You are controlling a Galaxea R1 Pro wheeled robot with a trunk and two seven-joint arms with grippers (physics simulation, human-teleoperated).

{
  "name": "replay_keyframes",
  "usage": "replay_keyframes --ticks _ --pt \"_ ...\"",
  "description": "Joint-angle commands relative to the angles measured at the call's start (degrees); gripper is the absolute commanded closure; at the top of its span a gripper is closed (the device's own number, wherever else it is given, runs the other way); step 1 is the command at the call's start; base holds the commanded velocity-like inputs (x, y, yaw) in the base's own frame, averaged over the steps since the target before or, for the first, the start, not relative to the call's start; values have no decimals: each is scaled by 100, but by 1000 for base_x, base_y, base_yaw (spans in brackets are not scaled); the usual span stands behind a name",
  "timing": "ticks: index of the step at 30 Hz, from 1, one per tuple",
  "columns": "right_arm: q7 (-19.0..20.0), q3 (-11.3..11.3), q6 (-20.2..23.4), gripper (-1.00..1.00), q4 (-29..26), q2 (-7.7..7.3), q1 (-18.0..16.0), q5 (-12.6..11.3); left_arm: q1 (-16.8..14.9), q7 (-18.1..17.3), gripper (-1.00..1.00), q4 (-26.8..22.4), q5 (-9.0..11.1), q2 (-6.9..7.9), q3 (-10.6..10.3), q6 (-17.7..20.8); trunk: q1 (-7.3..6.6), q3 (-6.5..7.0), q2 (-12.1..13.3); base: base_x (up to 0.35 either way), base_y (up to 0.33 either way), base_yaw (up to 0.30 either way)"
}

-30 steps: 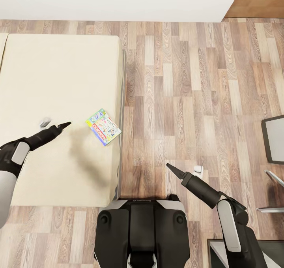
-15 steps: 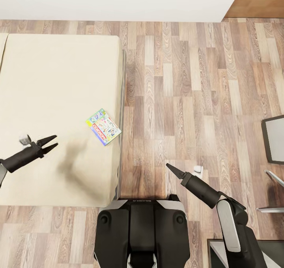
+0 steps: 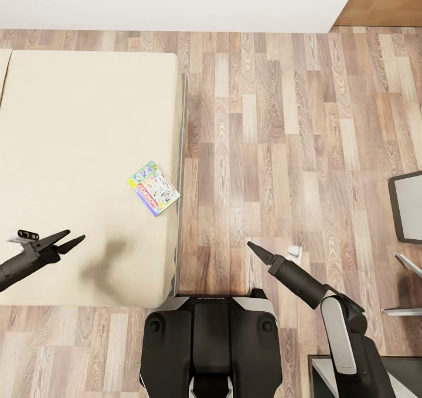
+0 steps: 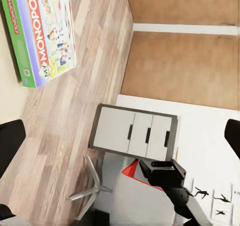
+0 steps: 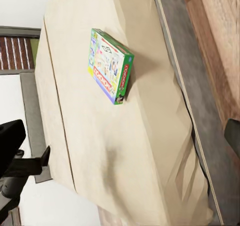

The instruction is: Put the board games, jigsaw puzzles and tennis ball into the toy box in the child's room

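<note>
One board game (image 3: 153, 188), a thin box with a pale green edge and a bright printed cover, lies flat near the right edge of the bed (image 3: 76, 134), which has a plain cream cover. The same board game (image 4: 42, 31) shows in the left wrist view, and the board game (image 5: 110, 66) shows again on the bed (image 5: 115, 151) in the right wrist view. My left gripper (image 3: 76, 235) hovers open and empty over the bed's near left part, well left of the game. My right gripper (image 3: 249, 245) hangs over the wood floor right of the bed, its fingers (image 5: 10, 138) spread apart and empty.
A white wall runs along the far side. The small white piece by my right gripper is part of the arm. A grey-topped piece of furniture (image 3: 410, 204) and chair legs (image 3: 404, 269) stand at the right. A white drawer cabinet (image 4: 135, 133) shows in the left wrist view.
My left arm has swung back toward the bed's near left corner, away from the board game, and its fingers now show apart. The right arm and the game have not moved.
</note>
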Motion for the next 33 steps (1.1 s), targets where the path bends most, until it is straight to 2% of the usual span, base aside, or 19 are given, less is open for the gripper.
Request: replay_keyframes --ticks 1,8,33 --pt "-23 -8 20 -100 16 7 -3 -18 23 -35 -100 -30 -5 -3 2 75 4 -5 -9 0 0 0" --pt "-202 14 -93 -100 117 13 -4 -32 111 -35 -100 -129 29 -3 22 108 4 -5 -9 0 0 0" --pt "-232 8 -134 -100 192 13 -4 -33 132 -35 -100 -153 35 -23 45 78 4 -5 -9 0 0 0"
